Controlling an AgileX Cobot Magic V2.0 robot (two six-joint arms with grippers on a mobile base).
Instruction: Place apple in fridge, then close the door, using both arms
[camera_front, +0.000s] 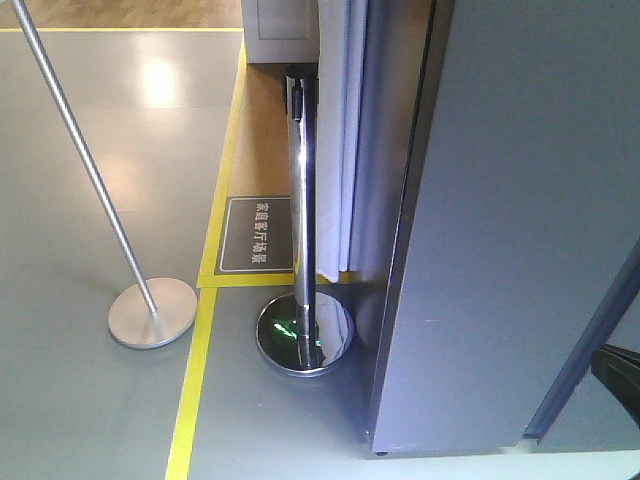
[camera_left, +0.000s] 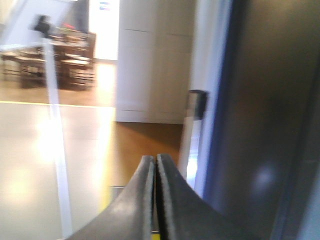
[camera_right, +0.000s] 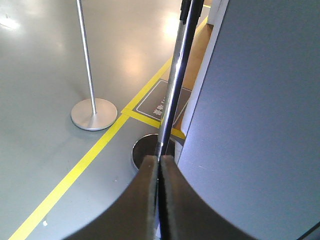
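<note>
Beside the fridge (camera_front: 500, 220), on its grey outer face, both arms are working close to 2 stanchions. Only the grey exterior shows in the front view, which suggests the door is shut or nearly so, though no seam can be confirmed. The fridge's long axis is vertical and its grey face points toward the camera side. A dark sloping edge, probably an arm, crosses its lower right corner.

The apple is not visible in any view; its location cannot be confirmed, and I judge it to be inside.

Left pincer (camera_left: 155, 172): jaws together, nothing between them, pointing along the dark fridge face toward a post top. This view is blurred.

Right pincer (camera_right: 159, 172): jaws together, nothing held, aimed down at the chrome stanchion (camera_front: 303, 200) standing just beside the fridge corner.

Risks:
- Either arm could strike the chrome stanchion, given its closeness to the fridge edge, and tip it.
- The leaning stanchion (camera_front: 85, 165) is near the yellow floor line (camera_front: 200, 350) and could be clipped by a base move.
- If the door is not fully seated, closed pincers pushing off-centre could slide along the smooth grey panel.
</note>
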